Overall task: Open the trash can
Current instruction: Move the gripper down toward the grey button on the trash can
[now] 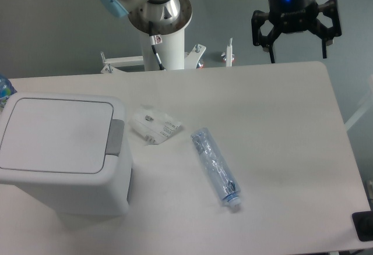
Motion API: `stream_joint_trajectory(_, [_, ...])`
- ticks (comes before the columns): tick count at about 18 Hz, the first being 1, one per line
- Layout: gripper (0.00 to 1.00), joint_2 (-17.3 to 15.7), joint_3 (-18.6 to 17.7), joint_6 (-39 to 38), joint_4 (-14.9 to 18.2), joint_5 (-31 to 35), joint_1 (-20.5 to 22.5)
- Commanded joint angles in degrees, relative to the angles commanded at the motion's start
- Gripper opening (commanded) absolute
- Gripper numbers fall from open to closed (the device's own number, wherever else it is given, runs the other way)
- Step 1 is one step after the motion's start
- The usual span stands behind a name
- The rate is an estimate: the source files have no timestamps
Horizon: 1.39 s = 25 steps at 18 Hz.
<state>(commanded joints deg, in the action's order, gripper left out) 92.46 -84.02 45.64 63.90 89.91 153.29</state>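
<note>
jaws (298, 53) spread wide, high over the table's far edge, trash can (61, 153) lid shut

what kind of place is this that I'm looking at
Most likely a robotics lab or test bench. A robot arm's base is mounted at the back edge of a plain white table, its open tool hangs above, and a trash can and crushed plastic bottle sit as props.

Even, bright overhead light; soft shadows; slight overall softness (blue LED glow on gripper (298, 50)).
</note>
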Motion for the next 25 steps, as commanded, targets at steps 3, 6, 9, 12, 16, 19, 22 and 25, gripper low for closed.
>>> stream_joint_trajectory(3, [1.0,0.8,0.6,-6.4,-1.0,0.0,-2.2])
stream_joint_trajectory(6, [1.0,1.8,1.2,-13.2,-1.3,0.0,-4.7])
stream_joint_trajectory(9, [1.0,2.5,1.4,-17.2,-2.4,0.0,-7.6])
stream_joint_trajectory(12, [1.0,4.3,2.0,-22.5,-4.2,0.0,-11.1])
stream_joint_trajectory(16, [1.0,8.0,4.5,-34.4,-5.8,0.0,-16.7])
stream_joint_trajectory(19, [1.0,8.8,4.5,-40.8,-5.8,-1.7,-19.6])
stream_joint_trajectory(22, [1.0,9.0,3.5,-44.2,-5.8,-7.2,-20.8])
stream_joint_trajectory(25, [1.0,8.9,2.6,-45.6,-5.7,-9.1,-21.1])
